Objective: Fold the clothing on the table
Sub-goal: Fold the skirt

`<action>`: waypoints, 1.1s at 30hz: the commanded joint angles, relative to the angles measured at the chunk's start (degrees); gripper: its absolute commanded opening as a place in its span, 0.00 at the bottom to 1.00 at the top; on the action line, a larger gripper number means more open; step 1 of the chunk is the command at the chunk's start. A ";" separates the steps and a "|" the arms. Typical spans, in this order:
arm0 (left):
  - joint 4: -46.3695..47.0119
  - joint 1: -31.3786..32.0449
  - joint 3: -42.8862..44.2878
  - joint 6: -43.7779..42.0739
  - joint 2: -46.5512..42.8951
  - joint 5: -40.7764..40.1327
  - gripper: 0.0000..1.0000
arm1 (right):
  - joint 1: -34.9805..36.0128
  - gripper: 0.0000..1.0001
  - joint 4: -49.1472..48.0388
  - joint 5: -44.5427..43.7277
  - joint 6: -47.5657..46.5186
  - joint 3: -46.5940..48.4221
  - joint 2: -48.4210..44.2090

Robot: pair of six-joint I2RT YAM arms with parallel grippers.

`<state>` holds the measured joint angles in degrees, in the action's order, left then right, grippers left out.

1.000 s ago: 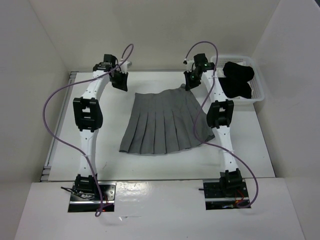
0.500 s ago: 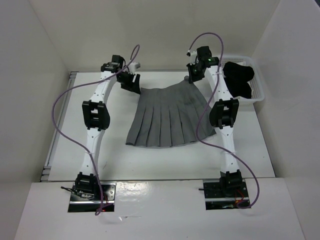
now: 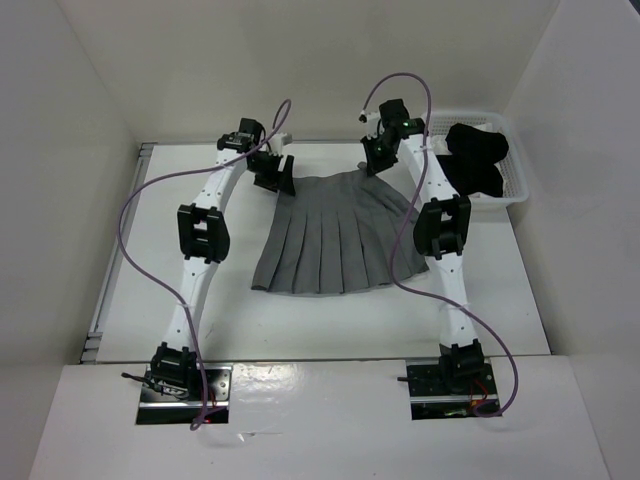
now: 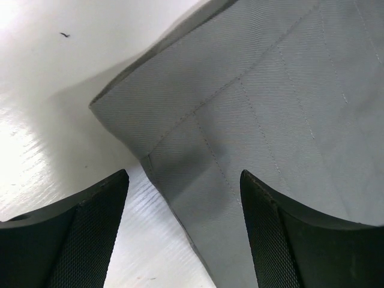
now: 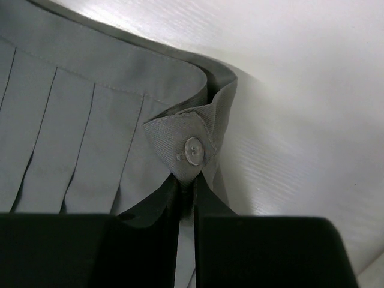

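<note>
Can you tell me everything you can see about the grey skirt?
The skirt is grey, soft-looking cloth with long pleats, fanned out flat on the white table, narrow waistband at the far side. One waistband corner, with a small round button, is lifted and pinched in the right gripper. The open left gripper hangs over the other corner, not squeezing it.

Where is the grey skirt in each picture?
Top view: skirt in the middle of the table.
Left wrist: skirt fills the upper right.
Right wrist: skirt fills the left and middle.
Shared landmark: the waistband, one corner in each wrist view.
</note>
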<state>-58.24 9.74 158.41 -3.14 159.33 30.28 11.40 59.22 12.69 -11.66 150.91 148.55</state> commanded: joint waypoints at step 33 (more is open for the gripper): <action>-2.14 -1.12 10.00 0.41 10.65 10.76 0.45 | 3.63 0.00 -7.72 -1.97 -2.67 -21.80 -18.30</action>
<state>-56.64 8.54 168.64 -1.52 167.30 39.24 14.39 53.80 11.07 -13.58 129.58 134.65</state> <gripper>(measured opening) 0.466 0.123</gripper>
